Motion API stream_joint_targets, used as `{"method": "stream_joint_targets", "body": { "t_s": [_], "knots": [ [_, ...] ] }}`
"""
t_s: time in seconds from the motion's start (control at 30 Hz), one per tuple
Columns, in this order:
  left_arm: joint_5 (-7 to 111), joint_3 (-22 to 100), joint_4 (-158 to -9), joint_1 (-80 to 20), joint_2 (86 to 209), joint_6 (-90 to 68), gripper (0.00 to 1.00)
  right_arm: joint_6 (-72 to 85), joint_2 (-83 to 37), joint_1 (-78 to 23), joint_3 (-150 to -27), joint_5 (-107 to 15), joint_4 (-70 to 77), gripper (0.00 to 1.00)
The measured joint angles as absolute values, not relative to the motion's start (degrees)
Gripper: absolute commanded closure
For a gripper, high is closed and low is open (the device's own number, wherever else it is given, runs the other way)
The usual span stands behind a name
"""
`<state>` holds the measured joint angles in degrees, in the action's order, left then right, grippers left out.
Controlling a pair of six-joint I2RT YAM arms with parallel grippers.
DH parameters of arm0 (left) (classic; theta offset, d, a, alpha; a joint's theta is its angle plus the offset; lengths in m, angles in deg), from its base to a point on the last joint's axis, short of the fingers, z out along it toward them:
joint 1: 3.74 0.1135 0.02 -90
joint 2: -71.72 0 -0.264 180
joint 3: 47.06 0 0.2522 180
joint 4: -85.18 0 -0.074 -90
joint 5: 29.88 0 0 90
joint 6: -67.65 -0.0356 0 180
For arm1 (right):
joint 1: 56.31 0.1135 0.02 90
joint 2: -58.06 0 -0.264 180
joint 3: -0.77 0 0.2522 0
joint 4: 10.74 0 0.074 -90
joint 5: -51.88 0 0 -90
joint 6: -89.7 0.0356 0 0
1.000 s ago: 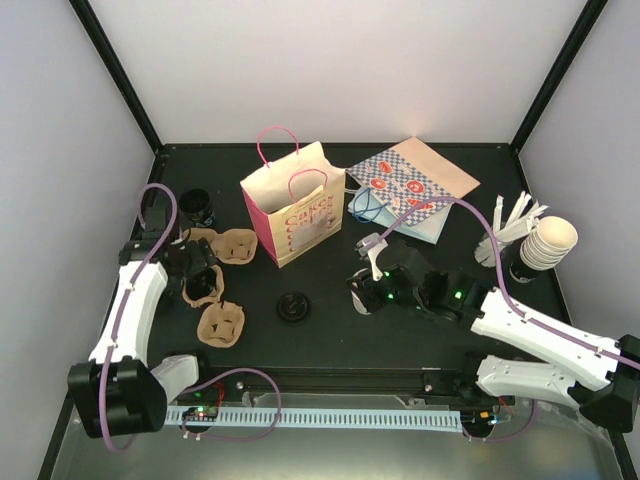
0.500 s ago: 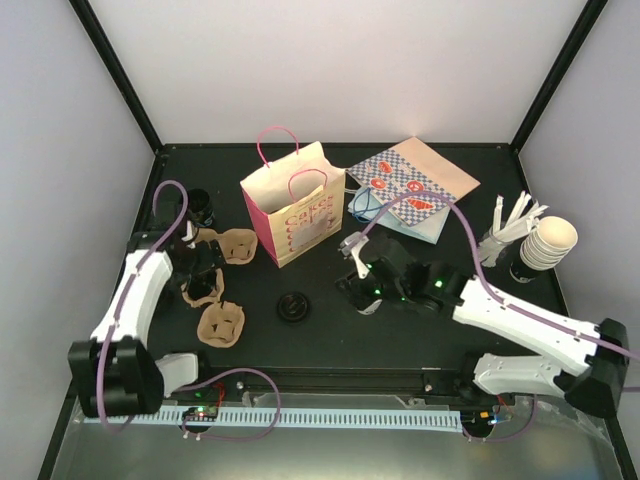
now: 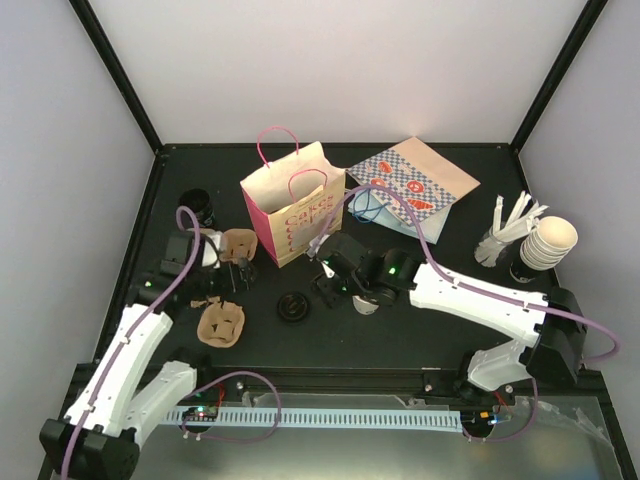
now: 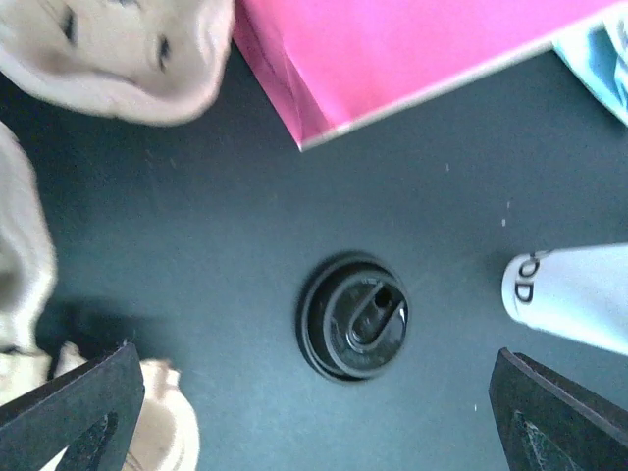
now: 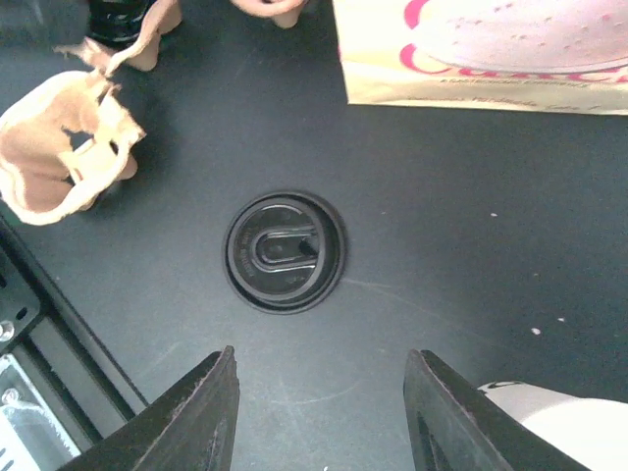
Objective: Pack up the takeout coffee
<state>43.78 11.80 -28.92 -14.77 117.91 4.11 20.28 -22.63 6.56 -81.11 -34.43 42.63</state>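
Left tool (image 4: 314, 392): held wide, nothing between the fingers.
Right tool (image 5: 324, 392): fingers parted, nothing gripped.
Takeout coffee (image 5: 538, 420): seen on the worktop (image 5: 442, 196), just outside one finger of the right tool.
Black lid (image 5: 285, 251): laid flat ahead of both tools.
Pink bag (image 3: 295, 215): stood upright beyond the lid.
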Motion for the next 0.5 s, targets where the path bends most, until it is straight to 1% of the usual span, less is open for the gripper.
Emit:
{"method": "stream_joint_targets", "body": {
  "t_s": [0.03, 0.07, 0.1, 0.13, 0.17, 0.2, 0.23, 0.3, 0.37, 0.5],
  "knots": [
    [43.8, 10.9, -29.3, -15.9, 117.6, 4.8, 0.01, 20.5, -22.6, 6.6, -81.1, -33.9, 42.8, 0.49],
    [44.2, 9.5, -29.8, -17.8, 117.3, 5.9, 0.01, 20.7, -22.2, 6.6, -81.0, -33.1, 42.8, 0.45],
    [44.6, 8.6, -30.2, -19.5, 117.3, 7.0, 0.01, 20.9, -21.7, 6.6, -80.8, -32.6, 42.8, 0.44],
    [48.4, 7.0, -32.5, -27.5, 119.4, 11.1, 0.01, 21.5, -19.0, 6.6, -80.6, -29.9, 42.9, 0.44],
    [48.4, 7.0, -32.5, -27.5, 119.4, 11.1, 0.01, 21.5, -18.9, 6.6, -80.6, -29.8, 42.9, 0.44],
    [51.1, 7.0, -33.0, -30.2, 120.8, 12.8, 0.01, 21.6, -18.6, 6.5, -80.6, -28.9, 43.1, 0.42],
    [52.8, 7.2, -33.7, -32.6, 121.7, 13.9, 0.01, 21.8, -18.3, 6.3, -80.6, -27.7, 43.8, 0.33],
    [56.2, 7.3, -36.1, -39.2, 125.6, 15.9, 0.01, 22.5, -17.3, 5.8, -80.4, -25.7, 45.2, 0.22],
    [59.3, 7.3, -38.3, -44.4, 131.2, 17.5, 0.01, 23.0, -15.8, 5.2, -79.8, -24.1, 45.9, 0.16],
    [63.8, 7.6, -40.2, -49.8, 138.9, 18.2, 0.01, 24.1, -11.2, 4.0, -78.3, -21.9, 46.8, 0.02]
  ]
}}
